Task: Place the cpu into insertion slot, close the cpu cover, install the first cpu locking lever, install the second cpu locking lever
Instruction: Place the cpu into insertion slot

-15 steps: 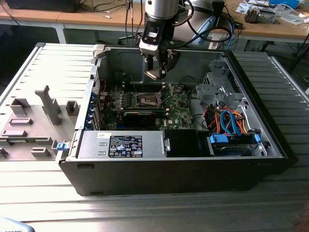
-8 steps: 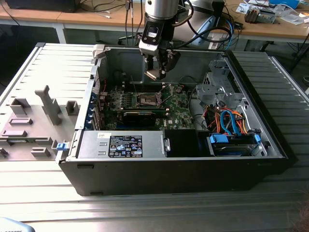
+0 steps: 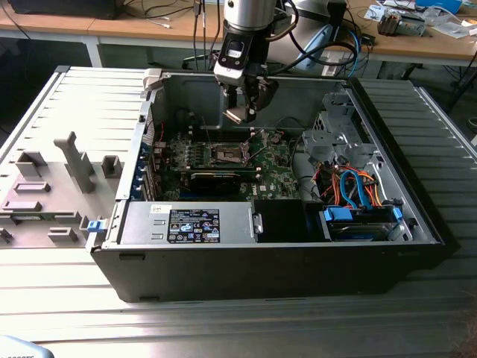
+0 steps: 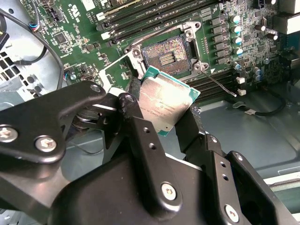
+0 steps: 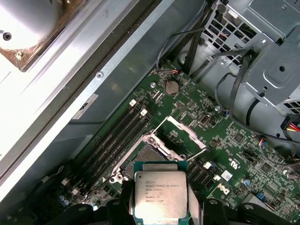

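Note:
My gripper (image 3: 240, 112) hangs over the open computer case, shut on the cpu (image 3: 237, 115), a flat square chip with a silver-grey top. In both wrist views the cpu (image 4: 166, 98) (image 5: 161, 197) sits clamped between the black fingers (image 4: 137, 117), tilted and a short way above the motherboard. The insertion slot (image 4: 164, 57) (image 5: 145, 154) lies open and bare just beyond the chip. The cpu cover (image 5: 185, 131) stands swung up beside the slot. A thin locking lever (image 4: 218, 84) sticks out unlatched along one side.
A black card (image 3: 216, 181) lies across the board in front of the slot (image 3: 227, 154). A grey drive cage (image 3: 339, 127) and orange and blue cables (image 3: 354, 190) fill the exterior view's right. The case wall (image 3: 194, 93) rises behind. A grey fixture tray (image 3: 52, 179) sits outside.

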Robot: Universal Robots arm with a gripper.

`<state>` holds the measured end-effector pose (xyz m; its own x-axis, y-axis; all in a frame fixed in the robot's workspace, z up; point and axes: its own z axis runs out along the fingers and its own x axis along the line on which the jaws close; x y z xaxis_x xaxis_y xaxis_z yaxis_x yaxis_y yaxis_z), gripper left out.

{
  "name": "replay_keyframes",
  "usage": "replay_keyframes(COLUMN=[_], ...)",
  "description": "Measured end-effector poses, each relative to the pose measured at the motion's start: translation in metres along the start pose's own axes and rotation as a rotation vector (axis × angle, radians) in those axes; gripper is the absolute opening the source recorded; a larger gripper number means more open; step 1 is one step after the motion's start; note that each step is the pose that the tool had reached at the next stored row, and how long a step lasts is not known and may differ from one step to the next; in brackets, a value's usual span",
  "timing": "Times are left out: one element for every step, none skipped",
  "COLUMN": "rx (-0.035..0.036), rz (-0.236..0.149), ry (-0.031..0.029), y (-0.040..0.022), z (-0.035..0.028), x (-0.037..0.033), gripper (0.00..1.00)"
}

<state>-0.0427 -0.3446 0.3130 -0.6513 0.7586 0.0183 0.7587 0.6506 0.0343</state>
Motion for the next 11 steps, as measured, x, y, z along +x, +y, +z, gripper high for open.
replay_keyframes(rx=[-0.0002, -0.0002, -0.0002, -0.0003, -0.0004, -0.0004, -0.0005, -0.0006, -0.0007, -0.0008, -0.0008], rz=[0.004, 0.008, 0.010, 0.013, 0.015, 0.018, 0.024, 0.029, 0.034, 0.038, 0.045], ry=[-0.0002, -0.0003, -0.0004, -0.0004, -0.0005, -0.0006, -0.0008, -0.0010, -0.0011, -0.0013, -0.0016], y=[0.0000, 0.0000, 0.0000, 0.0000, 0.0000, 0.0000, 0.0000, 0.0000, 0.0000, 0.0000, 0.0000], z=[0.0001, 0.0002, 0.0003, 0.0003, 0.0004, 0.0005, 0.0006, 0.0008, 0.0009, 0.0010, 0.0011], x=[0.0000, 0.0000, 0.0000, 0.0000, 0.0000, 0.0000, 0.0000, 0.0000, 0.0000, 0.0000, 0.0000], gripper=[0.55, 0.55, 0.55, 0.55, 0.55, 0.55, 0.55, 0.55, 0.55, 0.55, 0.55])
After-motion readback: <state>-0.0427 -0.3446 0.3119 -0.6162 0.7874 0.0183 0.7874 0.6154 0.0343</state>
